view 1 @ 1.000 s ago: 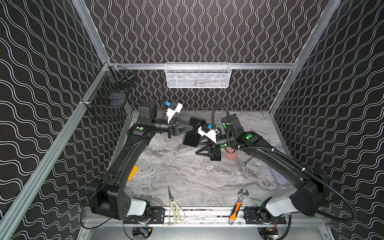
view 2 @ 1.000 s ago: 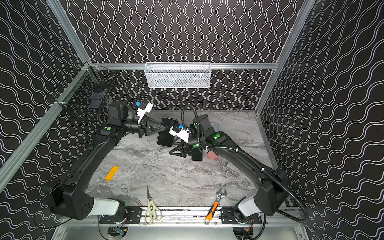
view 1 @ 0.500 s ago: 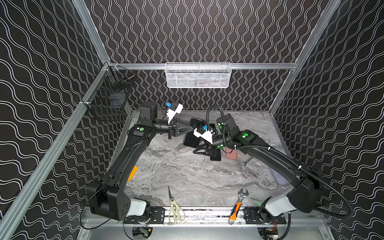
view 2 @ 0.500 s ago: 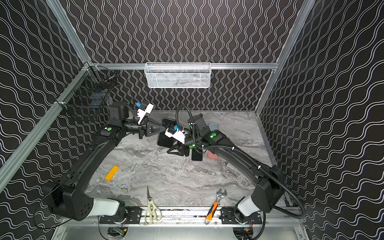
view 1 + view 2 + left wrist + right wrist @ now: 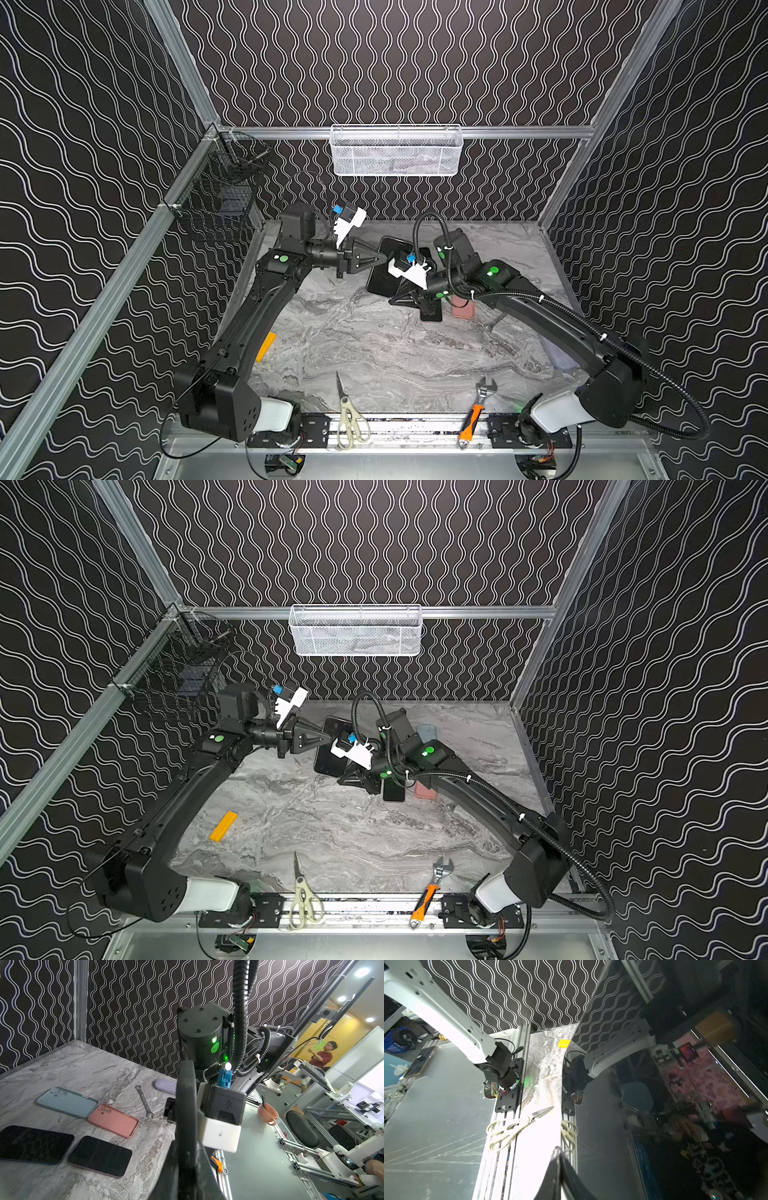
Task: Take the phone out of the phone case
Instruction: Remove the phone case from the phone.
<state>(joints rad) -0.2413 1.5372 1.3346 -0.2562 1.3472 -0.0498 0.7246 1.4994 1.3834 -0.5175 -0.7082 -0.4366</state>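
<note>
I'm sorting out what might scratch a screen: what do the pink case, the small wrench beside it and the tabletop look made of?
Pink case: probably soft silicone or rubbery plastic; matte surface, rounded rim. Wrench: metal, with a bright silvery sheen. Tabletop: grey veined marble look, low gloss; the view does not show whether it is real stone or printed laminate.

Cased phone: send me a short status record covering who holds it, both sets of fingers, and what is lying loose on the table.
item: black cased phone, held above the table
left fingers: shut on it
right fingers: shut on its edge
phone out of case: cannot tell
loose on table: blue case, pink case, one phone, another phone, all flat
</note>
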